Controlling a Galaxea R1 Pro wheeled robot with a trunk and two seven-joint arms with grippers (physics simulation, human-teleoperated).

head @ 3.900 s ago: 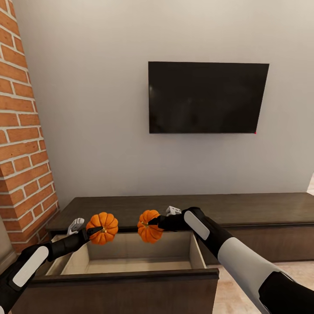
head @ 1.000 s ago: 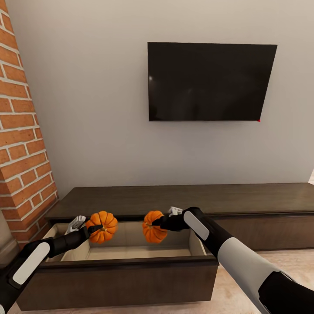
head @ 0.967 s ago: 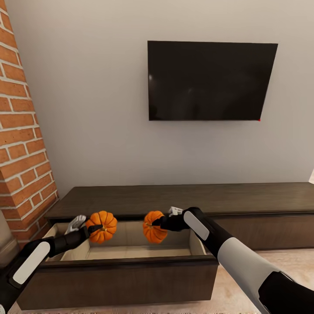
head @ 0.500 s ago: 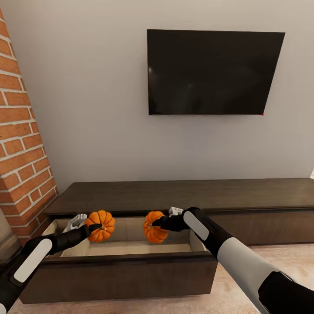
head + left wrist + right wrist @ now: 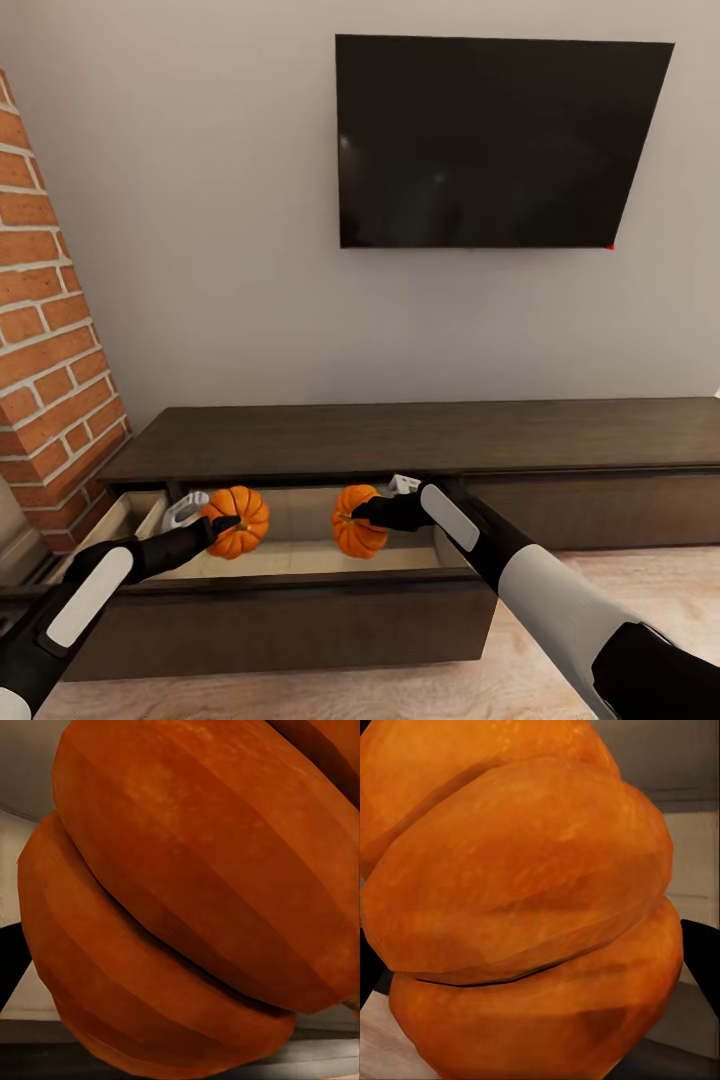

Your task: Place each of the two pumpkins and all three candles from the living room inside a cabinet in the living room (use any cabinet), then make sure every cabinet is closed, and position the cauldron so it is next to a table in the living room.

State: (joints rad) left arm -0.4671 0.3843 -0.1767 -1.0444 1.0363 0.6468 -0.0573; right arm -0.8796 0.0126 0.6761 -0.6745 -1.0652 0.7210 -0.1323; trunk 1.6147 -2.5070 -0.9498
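- The left gripper [image 5: 222, 524] is clamped on the left pumpkin [image 5: 236, 520], holding it in the air over the left part of the open drawer [image 5: 290, 575].
- The right gripper [image 5: 357, 514] grips the right pumpkin [image 5: 356, 520] in the same way, over the drawer's right half, near its right inner wall.
- The two pumpkins hang at about the same height, side by side and apart, both above the pale beige drawer floor and not resting on it.
- In the left wrist view the left pumpkin [image 5: 187, 900] sits close to the lens, its orange ribs plain; the right wrist view shows the right pumpkin [image 5: 525, 915] just as close.
- The drawer stands pulled out from the left end of the cabinet [image 5: 420, 435], its dark front panel towards the robot.
- The cabinet runs long and low along the grey wall [image 5: 200, 200]; its right drawer front is flush and shut.
- A black TV [image 5: 495, 140] hangs on the wall above the cabinet.
- A brick column [image 5: 45, 350] stands just beside the cabinet's left end.
- Pale wood floor [image 5: 640, 580] lies in front of the cabinet.
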